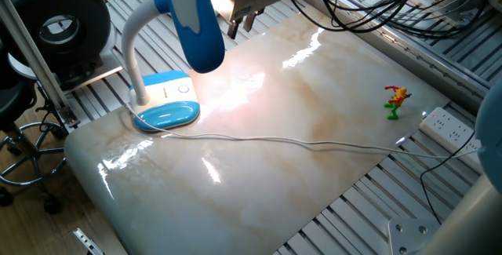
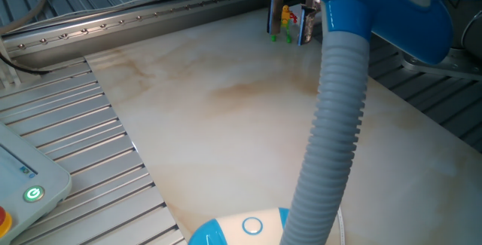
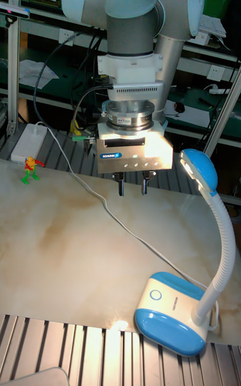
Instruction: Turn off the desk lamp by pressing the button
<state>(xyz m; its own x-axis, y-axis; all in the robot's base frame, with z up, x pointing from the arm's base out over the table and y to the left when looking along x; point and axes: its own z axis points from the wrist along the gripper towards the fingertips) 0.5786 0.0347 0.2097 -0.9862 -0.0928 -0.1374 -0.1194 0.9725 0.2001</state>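
Observation:
The desk lamp stands at the table's left end on its oval blue base [image 1: 167, 114], with a white gooseneck [image 2: 330, 132] and a long blue head [image 1: 196, 21]. It is lit and throws a glow on the tabletop. The button [image 1: 184, 89] is a small pale ring on the base's white panel, and shows again as the button [image 3: 157, 295] and the button [image 2: 252, 226]. My gripper [image 1: 241, 26] hangs above the table's far edge, behind the lamp head and well away from the button. In the tall fixed view the gripper [image 3: 132, 187] is open with nothing between its fingers.
The lamp's thin white cord [image 1: 298, 140] runs across the marble tabletop to a power strip [image 1: 451, 127] at the right. A small toy figure [image 1: 396, 100] stands near that edge. A black round fan [image 1: 55, 27] sits left of the table, and a box with a green light [image 2: 30, 194] lies on the slats.

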